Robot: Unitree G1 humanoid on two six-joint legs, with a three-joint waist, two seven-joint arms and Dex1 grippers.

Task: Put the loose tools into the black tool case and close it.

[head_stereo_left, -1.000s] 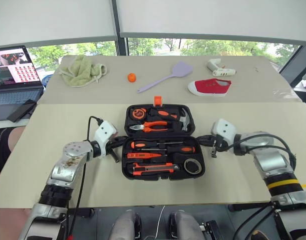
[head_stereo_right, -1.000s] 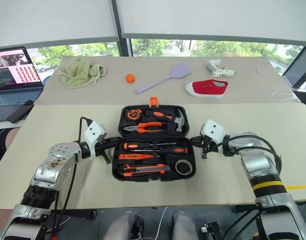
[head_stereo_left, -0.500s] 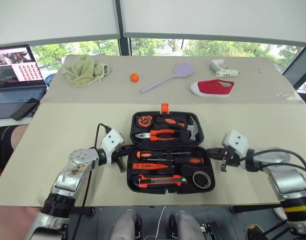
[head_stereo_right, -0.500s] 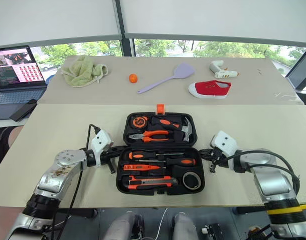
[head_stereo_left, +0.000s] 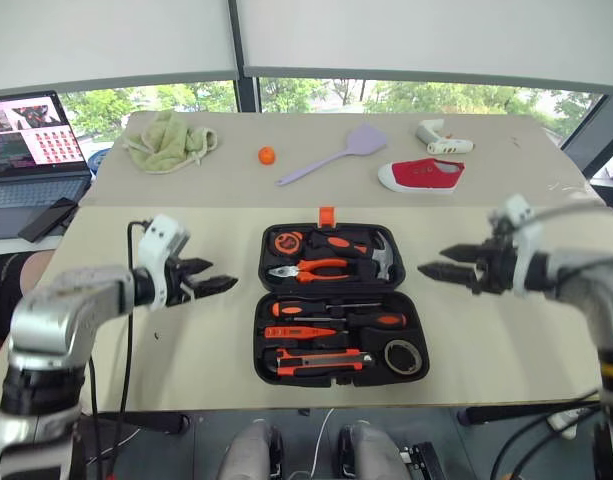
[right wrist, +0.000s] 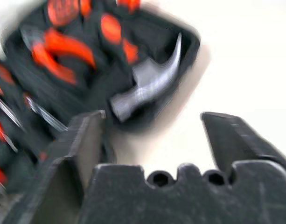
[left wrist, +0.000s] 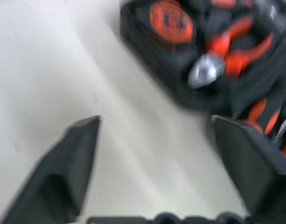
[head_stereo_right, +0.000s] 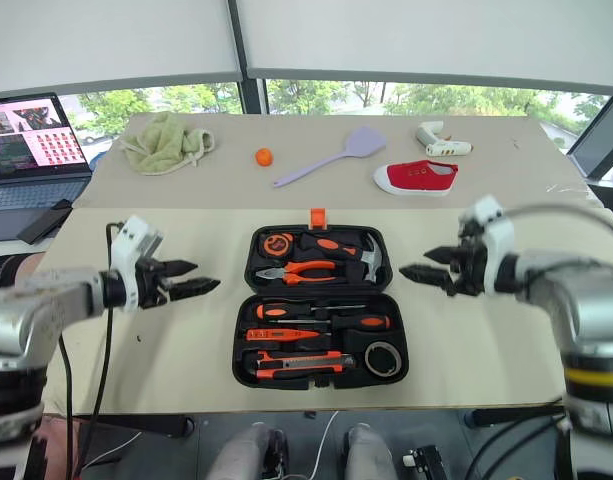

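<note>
The black tool case [head_stereo_left: 259, 350] lies flat and wide open in the middle of the table, its orange latch [head_stereo_left: 327, 214] at the far edge. The near half holds two screwdrivers [head_stereo_left: 326, 307] [head_stereo_left: 378, 321], the slim tester [head_stereo_left: 291, 332], the utility knife [head_stereo_left: 316, 356] and the tape roll [head_stereo_left: 404, 357]. A tape measure [left wrist: 170, 18], pliers [head_stereo_left: 311, 269] and a hammer [right wrist: 147, 88] fill the far half. My left gripper [head_stereo_left: 218, 282] hovers left of the case, open and empty. My right gripper [head_stereo_left: 433, 265] hovers right of it, also open and empty.
On the far table lie a green cloth [head_stereo_left: 166, 140], an orange ball [head_stereo_left: 267, 155], a lilac spatula [head_stereo_left: 336, 152], a red shoe [head_stereo_left: 421, 175] and a white glue gun [head_stereo_left: 441, 137]. A laptop [head_stereo_left: 31, 150] and a dark phone [head_stereo_left: 46, 220] sit at the left.
Both grippers were shut low against the case's two sides; they have risen, drawn outward and opened. The case and its tools have slid toward me.
</note>
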